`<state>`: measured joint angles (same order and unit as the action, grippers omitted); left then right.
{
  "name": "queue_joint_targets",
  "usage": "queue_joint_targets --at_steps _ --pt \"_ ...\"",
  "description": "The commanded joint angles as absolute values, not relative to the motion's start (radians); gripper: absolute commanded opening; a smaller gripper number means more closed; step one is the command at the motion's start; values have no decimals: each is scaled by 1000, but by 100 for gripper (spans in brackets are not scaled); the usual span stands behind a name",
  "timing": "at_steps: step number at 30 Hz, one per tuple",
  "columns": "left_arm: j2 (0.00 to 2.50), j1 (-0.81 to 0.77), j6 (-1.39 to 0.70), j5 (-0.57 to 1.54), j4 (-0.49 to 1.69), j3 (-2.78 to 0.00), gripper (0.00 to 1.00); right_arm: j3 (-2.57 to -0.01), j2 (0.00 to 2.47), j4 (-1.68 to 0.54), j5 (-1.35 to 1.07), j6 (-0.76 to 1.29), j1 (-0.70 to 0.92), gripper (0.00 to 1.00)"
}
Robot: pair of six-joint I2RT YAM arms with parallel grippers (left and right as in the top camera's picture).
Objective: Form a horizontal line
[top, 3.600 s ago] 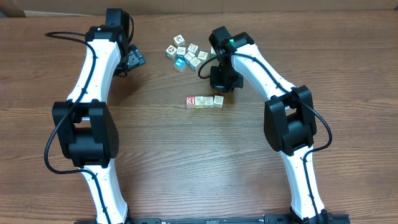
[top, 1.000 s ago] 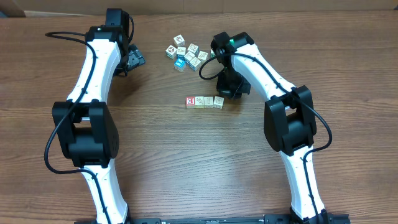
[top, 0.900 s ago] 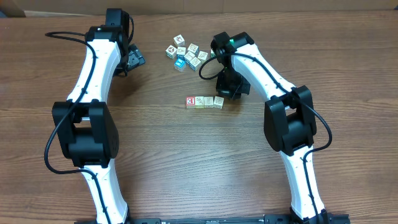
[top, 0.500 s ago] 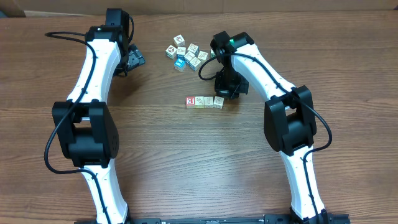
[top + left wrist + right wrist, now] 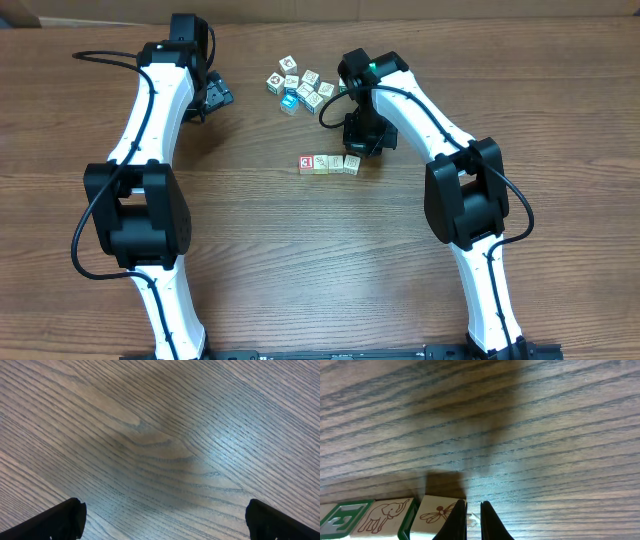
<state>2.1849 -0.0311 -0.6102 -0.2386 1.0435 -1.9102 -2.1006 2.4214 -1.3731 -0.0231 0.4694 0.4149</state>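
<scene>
Overhead, the row of four small cubes (image 5: pixel 329 163) lies straight across the table (image 5: pixel 300 250). Its red-and-white cube (image 5: pixel 307 163) sits at the left end, and the row is well apart from the loose bunch of cubes (image 5: pixel 300 88) behind it. The right gripper (image 5: pixel 362 140) hangs at the row's right end, its fingers (image 5: pixel 490 522) pinched nearly together on nothing, one just beside the dragonfly cube (image 5: pixel 437 515). The left gripper (image 5: pixel 162 512) is spread wide over bare wood.

On my remote feed: the horizontal line (image 5: pixel 329 163) counts four cubes, one red-and-white cube (image 5: pixel 306 162) and three cream; the loose bunch (image 5: pixel 305 88) roughly nine; left arm (image 5: pixel 150 120), right arm (image 5: pixel 430 115); one table (image 5: pixel 300 260).
</scene>
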Motion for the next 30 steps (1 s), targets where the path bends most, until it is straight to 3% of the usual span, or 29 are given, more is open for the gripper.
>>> queue_joint_targets --at_steps 1,30 --pt "2203 -35 -606 -235 1042 -1933 100 -2093 2407 -1371 -33 463 420 7" --pt "2203 -35 -606 -235 1042 -1933 100 -2093 2407 -1435 -10 497 420 8"
